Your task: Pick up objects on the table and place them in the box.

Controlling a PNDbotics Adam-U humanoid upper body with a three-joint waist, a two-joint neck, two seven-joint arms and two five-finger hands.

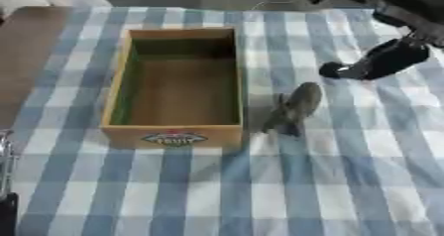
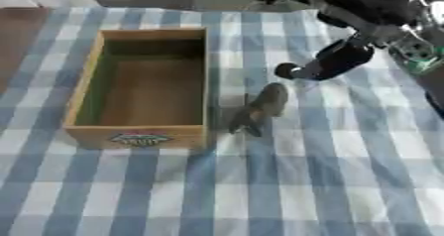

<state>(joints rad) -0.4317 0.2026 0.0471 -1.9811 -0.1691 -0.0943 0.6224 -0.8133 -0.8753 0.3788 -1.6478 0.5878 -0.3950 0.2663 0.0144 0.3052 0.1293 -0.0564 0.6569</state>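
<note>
**Toy beside the box, right hand poised above it**

A blue-and-white checked cloth (image 1: 347, 180) covers the table. On it stands an open wooden box (image 1: 121, 81), with nothing visible inside. The right hand (image 1: 373, 64) comes in from the upper right, just above and beyond a small grey-green figure (image 1: 293, 108); whether its fingers are spread or curled cannot be told. The figure lies just beside the box's right wall, its long axis slanting from upper right to lower left, the broader end pointing away from the robot. A poorly aligned grasp could knock it aside, or its end could clip the wall.
</note>
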